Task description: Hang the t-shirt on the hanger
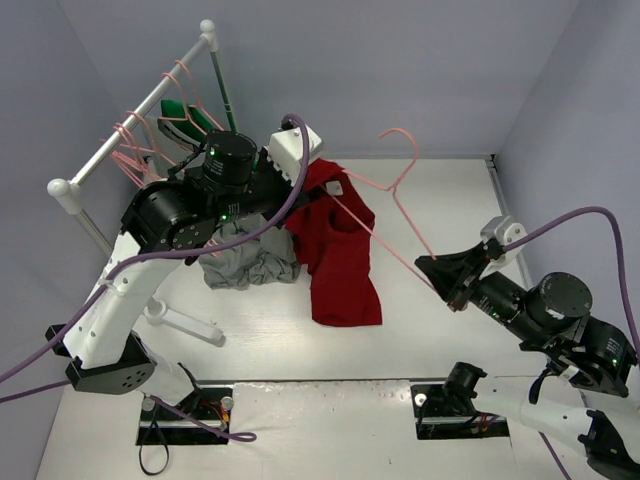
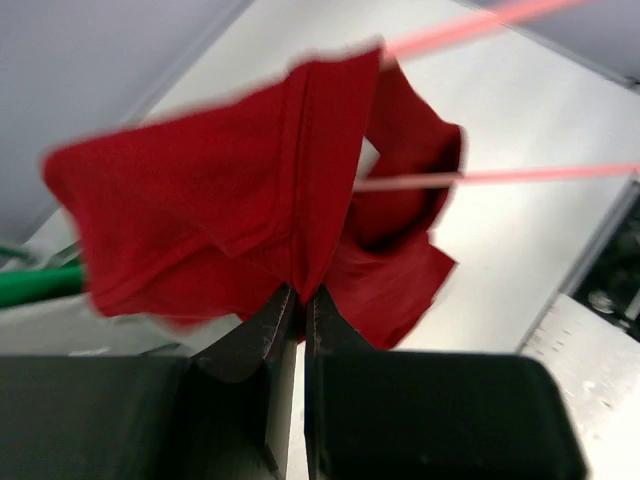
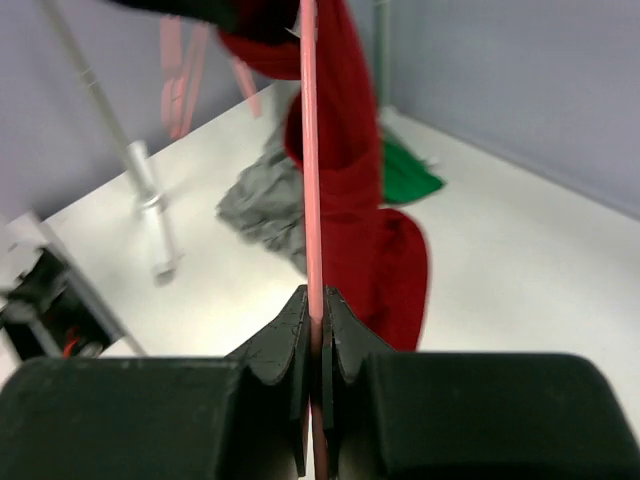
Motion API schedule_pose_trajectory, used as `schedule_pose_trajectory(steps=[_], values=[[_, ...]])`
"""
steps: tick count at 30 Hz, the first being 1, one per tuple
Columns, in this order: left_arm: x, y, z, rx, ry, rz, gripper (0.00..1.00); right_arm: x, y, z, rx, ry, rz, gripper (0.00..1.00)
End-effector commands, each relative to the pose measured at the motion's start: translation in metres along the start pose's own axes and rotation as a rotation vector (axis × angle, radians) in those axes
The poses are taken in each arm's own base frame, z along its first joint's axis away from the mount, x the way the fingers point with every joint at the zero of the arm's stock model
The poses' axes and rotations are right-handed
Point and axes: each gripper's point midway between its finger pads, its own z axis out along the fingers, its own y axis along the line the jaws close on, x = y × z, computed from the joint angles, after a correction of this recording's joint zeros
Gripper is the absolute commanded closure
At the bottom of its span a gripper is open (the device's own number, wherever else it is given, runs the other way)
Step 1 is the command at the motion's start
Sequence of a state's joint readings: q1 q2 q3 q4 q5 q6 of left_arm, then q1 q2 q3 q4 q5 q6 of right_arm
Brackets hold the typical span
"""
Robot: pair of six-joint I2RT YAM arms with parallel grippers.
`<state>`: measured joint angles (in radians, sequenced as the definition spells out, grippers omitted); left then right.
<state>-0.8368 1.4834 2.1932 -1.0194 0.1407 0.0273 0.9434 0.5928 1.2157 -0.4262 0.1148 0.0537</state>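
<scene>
A: Where is the t-shirt [image 1: 342, 255] sitting right now?

B: It is hanging from the left tool [image 2: 302, 296], and its lower part is trailing onto the white tabletop [image 1: 280, 345] near the middle. That tool is pinching a fold of the dark red cloth, its 2 fingers clamped tight on it.

A: And the right tool [image 3: 315, 302]?

B: It is gripping the pink wire hanger [image 1: 396, 190], with its fingers closed on 1 thin wire. The hanger is being held off the tabletop, slanting from that tool up toward the shirt, and its hook is pointing at the back wall.

A: Is the hanger going into the shirt?

B: 1 wire is crossing over the red cloth, and 1 corner is reaching the shirt's upper part beside the left tool. In the left wrist view 2 pink wires are running past an opening in the cloth. That view is blurred, though, so I cannot tell whether a wire is passing through it.

A: What else is lying around?

B: A grey t-shirt [image 1: 250, 262] is lying crumpled just left of the red one, touching it. Behind the left arm a white clothes rail [image 1: 130, 110] is carrying several more pink hangers [image 1: 135, 150], and a green garment [image 1: 185, 118] is showing by it.
</scene>
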Motion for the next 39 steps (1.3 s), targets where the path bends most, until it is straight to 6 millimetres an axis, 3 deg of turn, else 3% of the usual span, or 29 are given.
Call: schedule_pose_trajectory(steps=[1,5,9,14,21,28,34,39], values=[[-0.030,0.037,-0.037,-0.221,-0.154,0.014,1.00,-0.006,0.048,0.011,-0.240,-0.011,0.080,1.00],[-0.021,0.050,-0.041,-0.285,-0.142,0.023,1.00,0.011,0.068,0.014,-0.340,0.040,0.122,1.00],[-0.006,0.048,-0.030,-0.264,-0.098,0.028,1.00,0.003,0.074,0.015,-0.376,0.019,0.099,1.00],[0.002,0.042,-0.031,-0.212,-0.088,0.045,1.00,0.000,0.094,0.021,-0.485,0.030,0.080,1.00],[0.018,0.030,-0.041,-0.114,-0.090,0.046,1.00,-0.008,0.104,0.030,-0.539,-0.019,0.071,1.00],[0.009,0.016,-0.056,-0.050,-0.142,0.037,1.00,-0.012,0.096,0.058,-0.468,-0.076,0.025,1.00],[0.003,0.016,-0.067,-0.058,-0.171,0.040,1.00,-0.033,0.059,0.079,-0.262,-0.132,-0.047,1.00],[-0.008,0.020,-0.059,-0.062,-0.175,0.063,1.00,-0.057,-0.010,0.060,0.079,-0.191,-0.085,1.00]])
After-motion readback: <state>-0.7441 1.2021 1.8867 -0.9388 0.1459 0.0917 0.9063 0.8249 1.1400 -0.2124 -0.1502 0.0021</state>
